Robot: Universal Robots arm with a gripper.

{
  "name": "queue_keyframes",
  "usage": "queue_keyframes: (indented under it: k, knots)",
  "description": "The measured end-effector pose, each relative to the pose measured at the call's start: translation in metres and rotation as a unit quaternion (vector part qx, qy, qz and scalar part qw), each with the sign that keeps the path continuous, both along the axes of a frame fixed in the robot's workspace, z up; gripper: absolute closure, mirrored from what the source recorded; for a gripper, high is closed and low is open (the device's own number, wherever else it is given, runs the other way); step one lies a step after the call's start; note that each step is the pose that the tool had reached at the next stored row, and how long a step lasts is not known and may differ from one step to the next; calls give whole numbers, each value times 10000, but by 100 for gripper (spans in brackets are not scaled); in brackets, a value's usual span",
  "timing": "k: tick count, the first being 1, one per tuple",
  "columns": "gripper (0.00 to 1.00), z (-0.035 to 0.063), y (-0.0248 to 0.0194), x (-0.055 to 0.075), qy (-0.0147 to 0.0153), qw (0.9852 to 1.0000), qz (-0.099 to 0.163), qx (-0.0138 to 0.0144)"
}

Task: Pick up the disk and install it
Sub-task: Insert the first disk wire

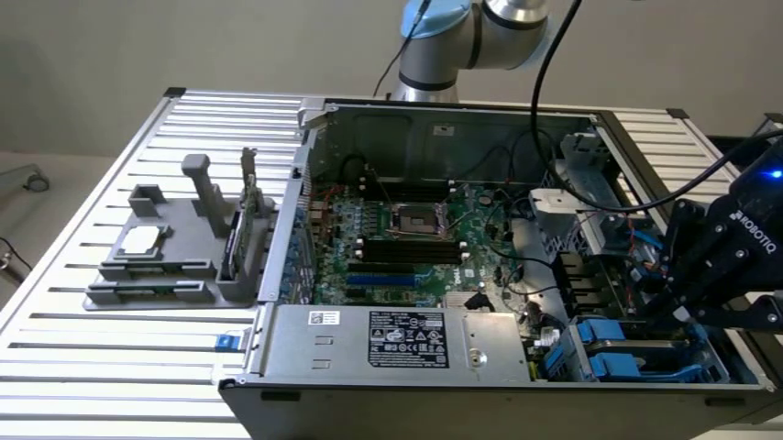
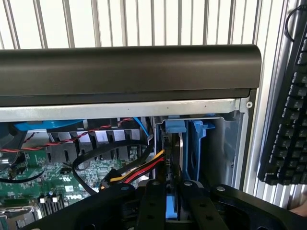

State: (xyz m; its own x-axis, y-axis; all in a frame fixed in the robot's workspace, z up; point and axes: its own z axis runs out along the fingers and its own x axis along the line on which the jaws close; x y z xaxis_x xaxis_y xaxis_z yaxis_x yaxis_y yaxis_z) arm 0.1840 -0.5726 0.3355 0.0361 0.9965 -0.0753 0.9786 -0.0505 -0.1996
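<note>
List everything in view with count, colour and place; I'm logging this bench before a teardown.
computer case: one, dark grey, open on the slatted table.
motherboard: one, green, inside the case.
power supply box: one, silver, the case's near edge.
disk carrier: two, blue-framed, upright in the drive bay.
parts holder: one, grey, the exterior view's left.
keyboard: one, black, beside the case.
table: one, silver slats.
arm: one, grey-blue, behind the case.
tool: one, black, shut on one disk carrier.

Open computer case [image 1: 367,124] on slatted table [image 1: 123,367]; keyboard [image 2: 288,120] beside
</note>
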Motion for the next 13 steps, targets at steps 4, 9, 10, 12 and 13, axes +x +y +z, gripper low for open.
queue_keyframes:
  k: [4, 9, 10, 12, 13]
  knots:
    - [84, -1, 0, 2, 18, 10000, 0, 0]
    - [84, -7, 0, 13, 33, 10000, 0, -2]
    - [84, -8, -1, 15, 35, 10000, -1, -3]
    - [84, -14, 0, 17, 39, 10000, 0, -3]
    - [84, -18, 0, 18, 42, 10000, 0, -2]
